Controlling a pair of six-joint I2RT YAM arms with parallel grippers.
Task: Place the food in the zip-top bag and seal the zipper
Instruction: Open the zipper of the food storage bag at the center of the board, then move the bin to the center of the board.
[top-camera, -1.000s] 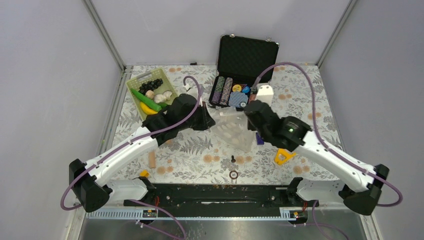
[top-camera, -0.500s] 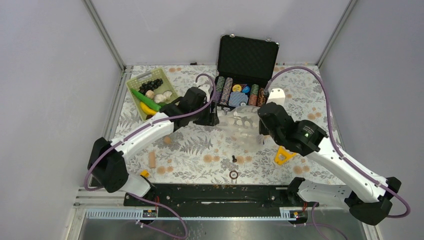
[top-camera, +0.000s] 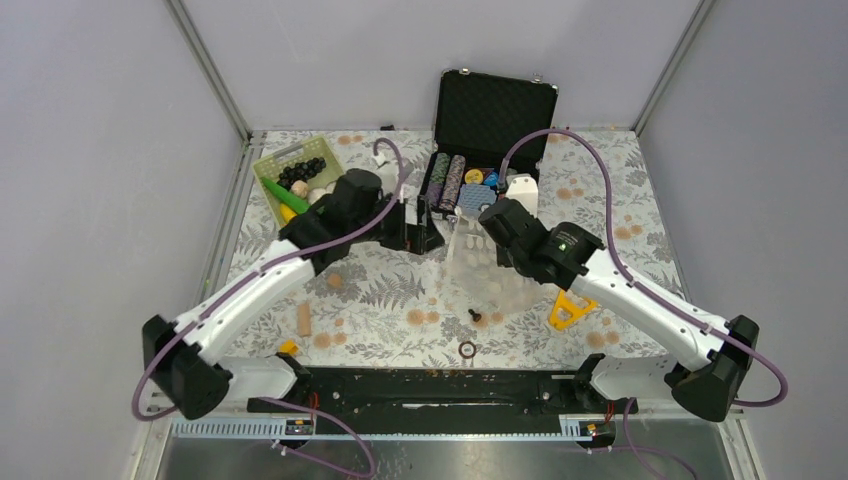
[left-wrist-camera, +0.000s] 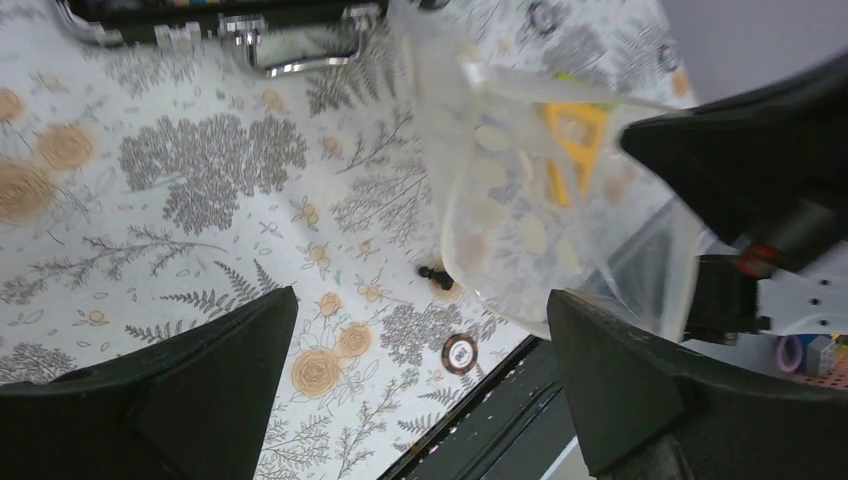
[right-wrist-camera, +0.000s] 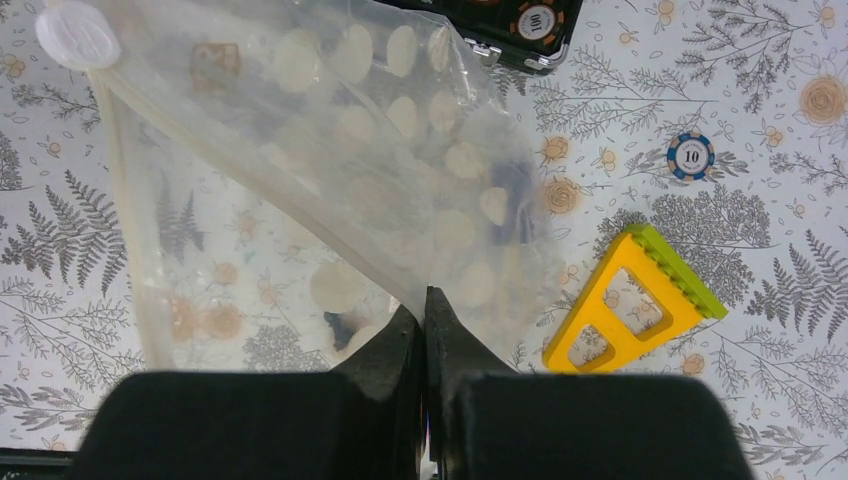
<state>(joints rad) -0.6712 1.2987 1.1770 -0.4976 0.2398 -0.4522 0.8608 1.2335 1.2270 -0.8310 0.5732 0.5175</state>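
Your left arm hides part of the green basket (top-camera: 264, 166), where the food (top-camera: 300, 172) lies. Your left gripper (left-wrist-camera: 415, 330) is spread wide, holding nothing. Right of it is the crumpled bag (right-wrist-camera: 330, 150), its contents unclear, its edge pinched by your right gripper (right-wrist-camera: 424, 305). Behind it, the black case (top-camera: 495, 110) holds chips (top-camera: 448, 180).

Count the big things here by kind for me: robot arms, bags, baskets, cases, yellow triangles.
Arms: 2, left arm and right arm
Clear dotted bag: 1
Green basket: 1
Black case: 1
Yellow triangle: 1
Total: 6
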